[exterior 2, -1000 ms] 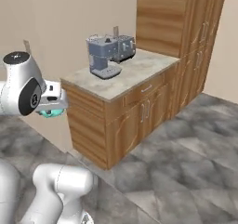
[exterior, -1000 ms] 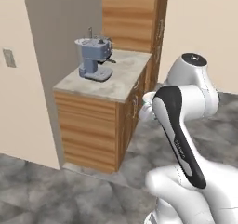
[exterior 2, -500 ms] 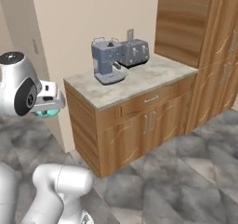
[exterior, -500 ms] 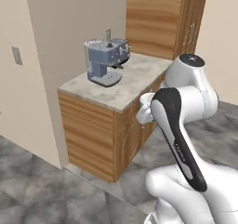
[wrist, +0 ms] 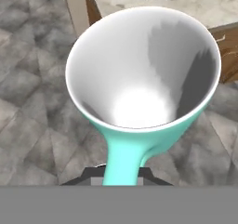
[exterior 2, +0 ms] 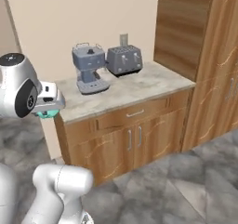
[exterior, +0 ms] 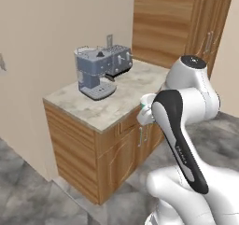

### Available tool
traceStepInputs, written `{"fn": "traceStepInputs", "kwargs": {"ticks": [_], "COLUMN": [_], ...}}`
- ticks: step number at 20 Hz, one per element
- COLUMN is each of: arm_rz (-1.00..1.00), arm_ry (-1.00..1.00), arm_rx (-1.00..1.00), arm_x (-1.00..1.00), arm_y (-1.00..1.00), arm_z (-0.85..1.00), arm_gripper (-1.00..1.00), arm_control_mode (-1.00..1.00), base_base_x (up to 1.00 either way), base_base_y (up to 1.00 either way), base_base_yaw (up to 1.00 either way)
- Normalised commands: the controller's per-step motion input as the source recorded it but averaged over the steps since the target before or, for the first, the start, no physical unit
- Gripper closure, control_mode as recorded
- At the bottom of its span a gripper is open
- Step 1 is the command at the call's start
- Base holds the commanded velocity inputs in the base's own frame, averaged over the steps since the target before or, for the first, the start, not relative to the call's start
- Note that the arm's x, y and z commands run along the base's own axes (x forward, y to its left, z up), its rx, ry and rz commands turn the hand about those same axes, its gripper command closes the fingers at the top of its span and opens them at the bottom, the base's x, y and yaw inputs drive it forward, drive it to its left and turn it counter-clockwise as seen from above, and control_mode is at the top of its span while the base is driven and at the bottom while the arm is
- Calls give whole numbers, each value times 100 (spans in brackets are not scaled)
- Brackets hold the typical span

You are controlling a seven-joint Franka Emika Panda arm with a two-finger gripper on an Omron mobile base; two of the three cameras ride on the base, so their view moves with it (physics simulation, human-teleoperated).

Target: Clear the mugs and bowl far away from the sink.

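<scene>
- One teal mug (wrist: pixel 142 97) is in sight, white and smooth inside, flaring wide at the rim, with a teal handle running down to the claw (wrist: pixel 122 174)
- The claw is pressed together on that handle and carries the mug in the air, over grey stone-patterned floor (wrist: pixel 32 107) just beside the worktop (exterior: pixel 116 100) corner
- In the left base view a pale edge of the mug (exterior: pixel 145 108) peeks out beside the arm; in the right base view a teal sliver (exterior 2: pixel 46 114) shows under the white hand
- One worktop: a speckled beige stone slab on a wooden cabinet (exterior 2: pixel 125 139) with grained doors, one drawer and slim metal handles
- One coffee machine (exterior 2: pixel 89 69), blue-grey and boxy, stands near the worktop's wall side
- One toaster (exterior 2: pixel 124 59), grey with rounded corners, stands just beside the coffee machine
- One tall cabinet (exterior 2: pixel 200 56) of the same brown wood rises at the far end of the worktop
- Plain beige wall (exterior: pixel 51 23) behind it all
</scene>
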Motion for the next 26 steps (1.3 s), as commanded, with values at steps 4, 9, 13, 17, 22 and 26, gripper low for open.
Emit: {"fn": "traceStepInputs", "kwargs": {"ticks": [4, 9, 13, 17, 22, 26], "arm_rz": [0, 0, 0, 0, 0, 0], "arm_ry": [0, 0, 0, 0, 0, 0], "arm_rx": [0, 0, 0, 0, 0, 0], "arm_x": [0, 0, 0, 0, 0, 0], "arm_y": [0, 0, 0, 0, 0, 0], "arm_z": [0, 0, 0, 0, 0, 0], "arm_gripper": [100, 100, 100, 100, 100, 100], "arm_control_mode": [100, 100, 100, 100, 100, 100], "base_base_x": [100, 95, 100, 100, 89, 99], "base_base_y": [-100, -100, -96, -94, -100, -29], "base_base_yaw": [21, 14, 14, 17, 39, 35]}}
